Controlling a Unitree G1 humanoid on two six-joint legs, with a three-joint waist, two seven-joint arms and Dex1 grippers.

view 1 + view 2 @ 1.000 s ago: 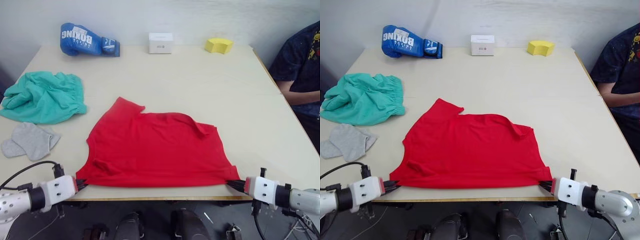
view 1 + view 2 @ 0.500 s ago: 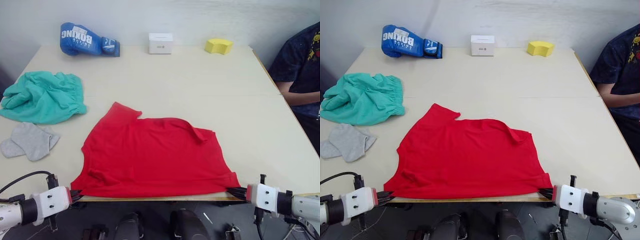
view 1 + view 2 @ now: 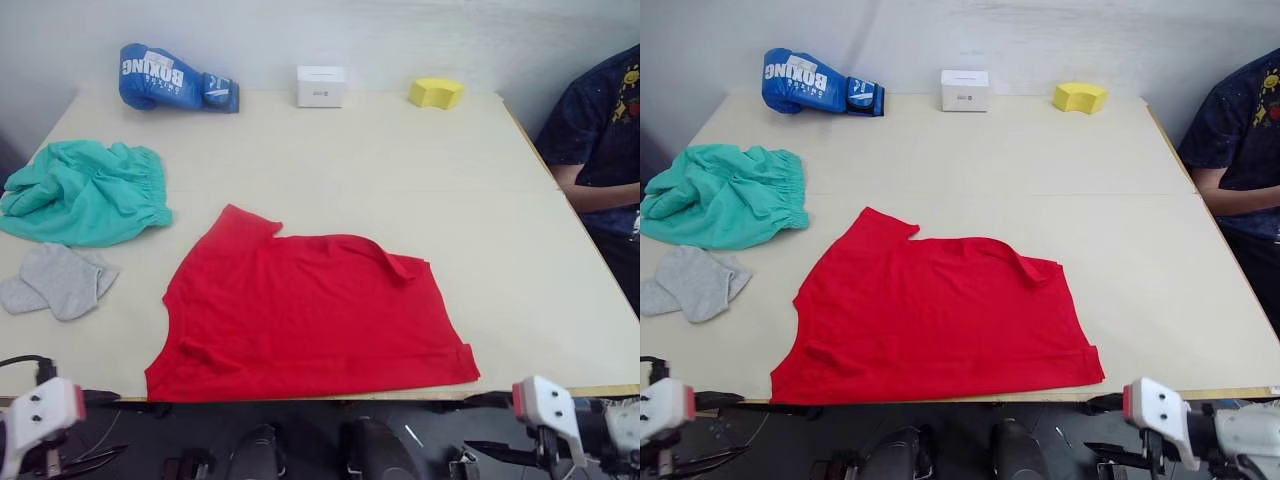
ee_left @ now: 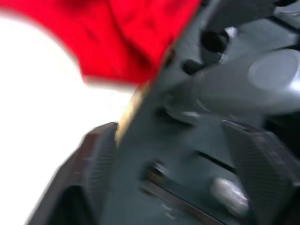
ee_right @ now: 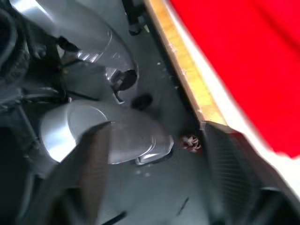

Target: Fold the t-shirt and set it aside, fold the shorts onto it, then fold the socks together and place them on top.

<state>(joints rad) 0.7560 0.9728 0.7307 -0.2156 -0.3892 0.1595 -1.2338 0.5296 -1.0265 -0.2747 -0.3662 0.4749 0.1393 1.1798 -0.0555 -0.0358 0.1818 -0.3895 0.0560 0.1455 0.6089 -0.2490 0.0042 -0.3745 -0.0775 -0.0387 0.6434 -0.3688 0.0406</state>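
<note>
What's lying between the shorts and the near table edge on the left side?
The socks, a grey pair lying just nearer than the shorts, beside the t-shirt. Beyond them it is bare table to the edge, seen in both eye views.

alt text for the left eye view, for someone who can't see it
A red t-shirt lies folded in half at the near edge of a beige table, both grippers open just below that edge. Teal shorts and grey socks lie to its left.

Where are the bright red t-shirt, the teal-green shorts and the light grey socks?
bright red t-shirt (image 3: 310,315): left eye view, middle of its body.
teal-green shorts (image 3: 85,195): left eye view, centre of the bunched fabric.
light grey socks (image 3: 695,281): right eye view, middle of the pair.
</note>
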